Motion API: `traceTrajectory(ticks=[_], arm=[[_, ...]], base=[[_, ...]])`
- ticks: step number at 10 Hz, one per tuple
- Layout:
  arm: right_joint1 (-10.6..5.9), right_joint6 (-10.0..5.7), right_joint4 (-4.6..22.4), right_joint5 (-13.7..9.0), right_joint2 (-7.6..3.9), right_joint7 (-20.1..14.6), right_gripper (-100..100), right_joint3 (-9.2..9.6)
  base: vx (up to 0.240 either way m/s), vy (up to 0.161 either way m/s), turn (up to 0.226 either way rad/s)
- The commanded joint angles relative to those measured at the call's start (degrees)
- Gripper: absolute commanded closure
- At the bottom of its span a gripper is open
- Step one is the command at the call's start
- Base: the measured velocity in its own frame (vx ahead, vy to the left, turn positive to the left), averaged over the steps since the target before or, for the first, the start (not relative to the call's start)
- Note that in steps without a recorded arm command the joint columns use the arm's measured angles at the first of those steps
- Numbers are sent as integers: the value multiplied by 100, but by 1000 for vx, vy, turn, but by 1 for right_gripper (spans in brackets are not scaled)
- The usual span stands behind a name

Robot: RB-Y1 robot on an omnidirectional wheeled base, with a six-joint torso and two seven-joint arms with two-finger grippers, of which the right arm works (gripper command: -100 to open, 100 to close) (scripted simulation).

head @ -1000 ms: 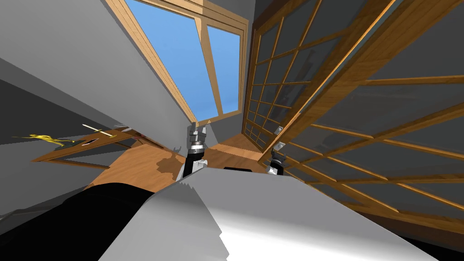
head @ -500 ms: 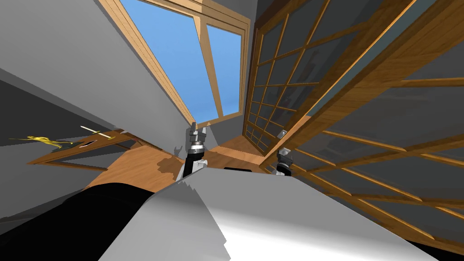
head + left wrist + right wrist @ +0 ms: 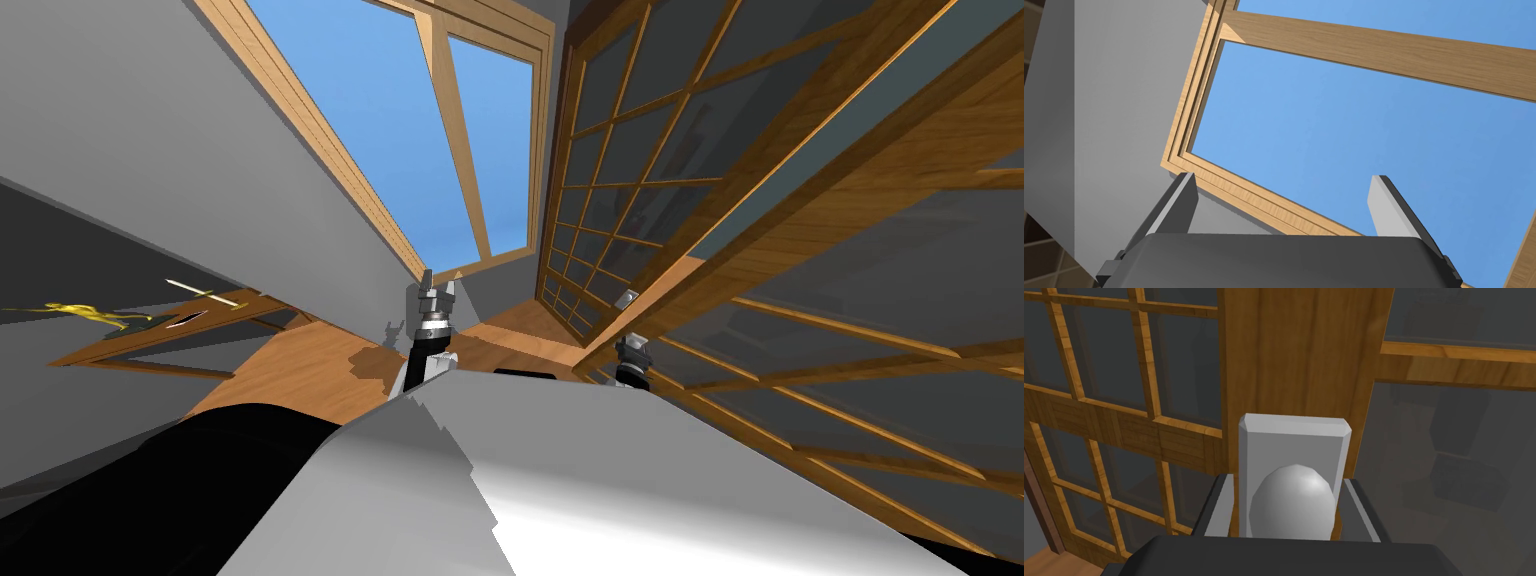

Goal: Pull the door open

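Note:
The door (image 3: 800,200) is a wooden frame with dark glass panes, and it stands swung out towards me on the right. In the right wrist view its grey round knob (image 3: 1293,504) sits on a grey plate (image 3: 1294,438) on the wooden stile (image 3: 1299,353). My right gripper (image 3: 1286,484) is shut on the knob, with one finger pressed to each side. In the head view that gripper (image 3: 631,349) is at the door's free edge. My left gripper (image 3: 437,294) is held up in front of me, left of the door. It is open with nothing in it (image 3: 1284,192).
A fixed wood-and-glass lattice panel (image 3: 590,200) stands beyond the door, and a large window (image 3: 400,130) is left of it. A low wooden table (image 3: 160,335) with a gold object (image 3: 80,312) stands at the left. Wooden floor (image 3: 300,365) lies ahead, with a black area (image 3: 150,480) below left.
The door has swung further out towards me. My right gripper has drawn back with the knob in it. The left arm keeps its pose.

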Motion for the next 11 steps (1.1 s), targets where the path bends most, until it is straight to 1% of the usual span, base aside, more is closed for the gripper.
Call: traceTrajectory(ticks=[1,5,6,7,9,11], arm=[[-4,5,-1,1,2,8,100,1],[-4,5,-1,1,2,8,100,1],[2,25,-35,69,-10,-58,100,106],[3,29,-44,85,-13,-75,100,132],[10,45,-85,160,-26,-150,100,248],[17,63,-129,241,-40,-232,100,375]], base=[[-22,2,1],[-3,0,3],[-144,-9,59],[-199,1,72],[-169,2,51],[-233,7,57]])
